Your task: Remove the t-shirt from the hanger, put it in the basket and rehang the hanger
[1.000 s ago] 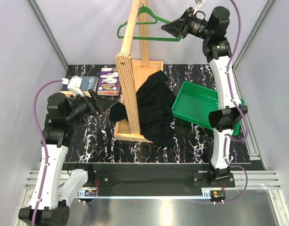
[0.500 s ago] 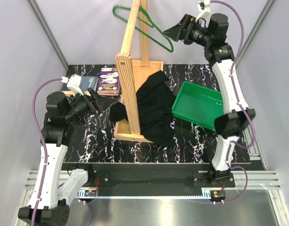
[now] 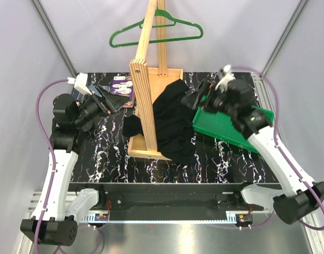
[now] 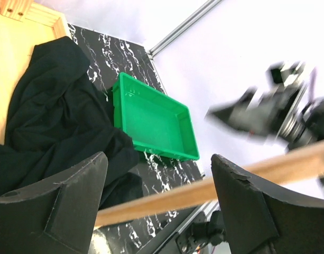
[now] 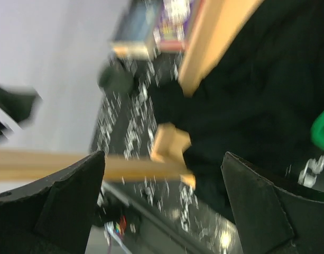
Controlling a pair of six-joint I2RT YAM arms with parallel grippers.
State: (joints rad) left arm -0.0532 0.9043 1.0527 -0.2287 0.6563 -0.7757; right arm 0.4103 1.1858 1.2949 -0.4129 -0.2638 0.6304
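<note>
The black t-shirt [image 3: 172, 123] lies crumpled on the table, draped over the base of the wooden stand, off the hanger. The green hanger [image 3: 156, 30] hangs bare by its hook high on the stand's post. My right gripper [image 3: 194, 100] is open and empty, well above the shirt's right edge beside the tray. In the blurred right wrist view, the right gripper [image 5: 162, 201] faces the t-shirt [image 5: 257, 90]. My left gripper [image 3: 110, 98] is open and empty at the left, pointing toward the stand. In its wrist view, the left gripper [image 4: 159, 196] looks across at the t-shirt [image 4: 45, 121].
The tall pale wooden stand [image 3: 146, 79] rises mid-table; its bar [image 4: 204, 186] crosses the left wrist view. A green tray [image 3: 222, 127] sits to the right, partly under my right arm. Books [image 3: 122, 87] lie at the back left. Grey walls close in the sides.
My right gripper opened and let go of the hanger, then dropped from beside it to well above the shirt and tray. The hanger swung and now hangs level. My left gripper rose slightly.
</note>
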